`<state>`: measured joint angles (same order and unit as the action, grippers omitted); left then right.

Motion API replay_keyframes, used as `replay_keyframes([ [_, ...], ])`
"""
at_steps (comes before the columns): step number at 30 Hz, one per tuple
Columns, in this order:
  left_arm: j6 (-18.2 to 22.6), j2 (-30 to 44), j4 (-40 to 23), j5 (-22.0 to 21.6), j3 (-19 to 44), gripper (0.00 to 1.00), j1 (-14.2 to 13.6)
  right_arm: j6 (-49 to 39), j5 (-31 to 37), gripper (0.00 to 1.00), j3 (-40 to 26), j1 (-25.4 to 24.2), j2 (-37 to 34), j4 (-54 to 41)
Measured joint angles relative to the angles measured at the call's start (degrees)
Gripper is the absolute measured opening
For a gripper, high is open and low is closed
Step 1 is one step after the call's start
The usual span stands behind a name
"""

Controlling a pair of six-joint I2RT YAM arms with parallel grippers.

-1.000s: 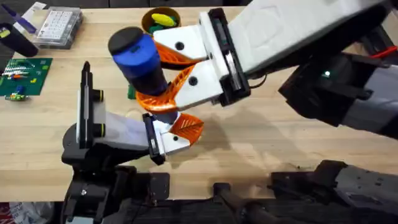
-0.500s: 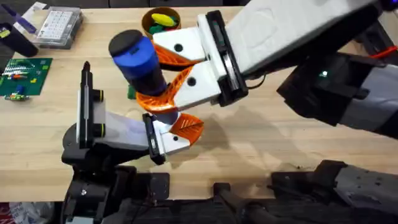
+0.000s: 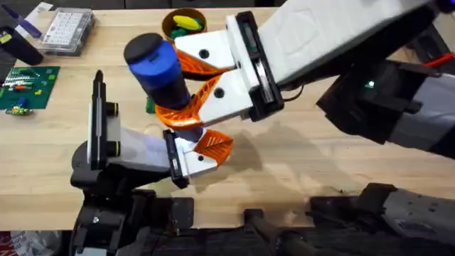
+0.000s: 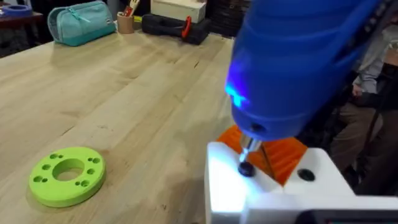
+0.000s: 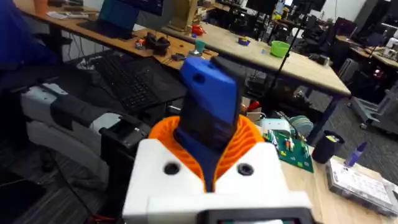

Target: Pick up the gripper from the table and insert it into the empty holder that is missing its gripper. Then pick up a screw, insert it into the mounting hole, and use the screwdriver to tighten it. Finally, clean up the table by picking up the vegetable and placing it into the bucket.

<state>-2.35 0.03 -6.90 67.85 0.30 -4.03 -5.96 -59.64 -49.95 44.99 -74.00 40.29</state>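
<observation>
Your right gripper (image 3: 186,89) is clamped on the screwdriver (image 3: 158,67), tip set on a screw in the gripper (image 3: 212,146) mounted on the holder (image 3: 131,153) beneath the fingers; beyond them sits the bucket (image 3: 183,23); a lime ring (image 4: 67,175) lies aside; left fingers: cannot tell

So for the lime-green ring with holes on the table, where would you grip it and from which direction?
Come straight down from above onto the lime-green ring: it lies flat on the table, so the sides offer little height. I'd put one finger in the centre hole and one outside, pinching the band; spanning the whole disc looks less secure.
</observation>
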Motion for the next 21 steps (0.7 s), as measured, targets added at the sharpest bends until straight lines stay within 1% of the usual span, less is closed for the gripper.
replay_keyframes([
  [21, 0.00, 0.00, 0.02, 0.00, 0.00, 0.011, 0.00, 0.42, 0.04, 0.029, 0.00, 0.26, 0.01, 0.01],
])
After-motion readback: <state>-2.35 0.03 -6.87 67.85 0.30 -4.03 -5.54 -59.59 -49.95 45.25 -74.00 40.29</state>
